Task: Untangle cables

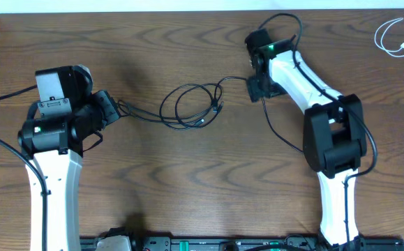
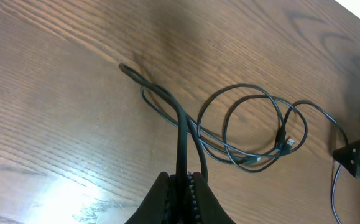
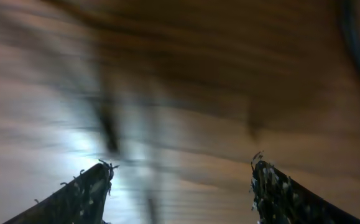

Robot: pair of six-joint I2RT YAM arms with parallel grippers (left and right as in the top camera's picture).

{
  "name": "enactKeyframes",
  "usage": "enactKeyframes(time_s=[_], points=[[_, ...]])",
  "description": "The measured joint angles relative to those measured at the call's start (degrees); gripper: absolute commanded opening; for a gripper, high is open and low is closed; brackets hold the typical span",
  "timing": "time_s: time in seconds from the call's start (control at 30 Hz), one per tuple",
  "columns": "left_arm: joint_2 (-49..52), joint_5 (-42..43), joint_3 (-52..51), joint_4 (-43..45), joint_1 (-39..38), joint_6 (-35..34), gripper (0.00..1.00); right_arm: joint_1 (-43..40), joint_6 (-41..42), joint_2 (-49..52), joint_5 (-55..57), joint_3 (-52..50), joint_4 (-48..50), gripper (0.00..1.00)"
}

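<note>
Your left arm (image 1: 51,188) and right arm (image 1: 296,78) have white links and black joint housings. Back from the black, speckled fingers (image 3: 279,196), each carries a green light (image 1: 272,47) and thin black wires (image 1: 280,134).

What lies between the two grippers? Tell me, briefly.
The looped black cable lies between left gripper and right gripper, one end pinched by the left one; the overhead view shows it.

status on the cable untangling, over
Left pincer shut on black cables. Right pincer open, view blurred. White cable apart, far right corner.
</note>
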Motion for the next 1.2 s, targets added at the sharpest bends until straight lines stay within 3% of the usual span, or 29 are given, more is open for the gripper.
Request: enactKeyframes(time_s=[0.3, 0.43, 0.63, 0.77, 0.9, 1.2], points=[[0.0, 0.0, 0.0, 0.0, 0.0, 0.0, 0.08, -4.5, 15.3, 0.3, 16.8, -0.1, -10.0, 0.73], [0.0, 0.0, 0.0, 0.0, 0.0, 0.0, 0.07, -8.0, 17.9, 0.3, 19.0, -0.1, -11.2, 0.74], [0.0, 0.0, 0.0, 0.0, 0.0, 0.0, 0.07, -10.6, 18.9, 0.3, 21.7, -0.1, -10.2, 0.84], [0.0, 0.0, 0.0, 0.0, 0.0, 0.0, 0.08, -11.8, 14.7, 0.3, 19.5, -0.2, -4.5, 0.85], [0.0, 0.0, 0.0, 0.0, 0.0, 0.0, 0.08, -15.2, 5.2, 0.3, 9.4, -0.2, 1.4, 0.86], [0.0, 0.0, 0.0, 0.0, 0.0, 0.0, 0.07, -23.6, -10.4, 0.3, -8.2, -0.2, 4.8, 0.89]])
